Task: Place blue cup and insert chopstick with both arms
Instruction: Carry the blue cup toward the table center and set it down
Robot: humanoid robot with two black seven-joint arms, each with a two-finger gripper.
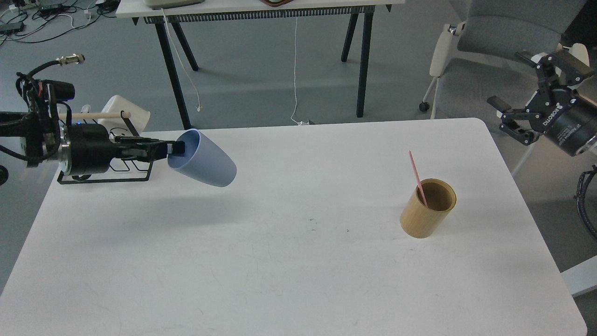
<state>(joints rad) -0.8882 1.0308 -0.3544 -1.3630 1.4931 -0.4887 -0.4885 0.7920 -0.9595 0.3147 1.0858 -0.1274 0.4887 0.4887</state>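
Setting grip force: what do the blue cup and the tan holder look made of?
Blue cup: probably plastic, going by its smooth, matte, uniform pale blue wall with a thin rim. Tan holder: looks like wood or bamboo, with a satin tan wall, faint grain and a darker inside.

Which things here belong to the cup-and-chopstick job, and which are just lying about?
Job: pale blue plastic tumbler held tilted in the left hand; thin pink stick standing in the tan wooden cylinder; open right hand.
Lying about: black wire rack, white mug, grey chair.
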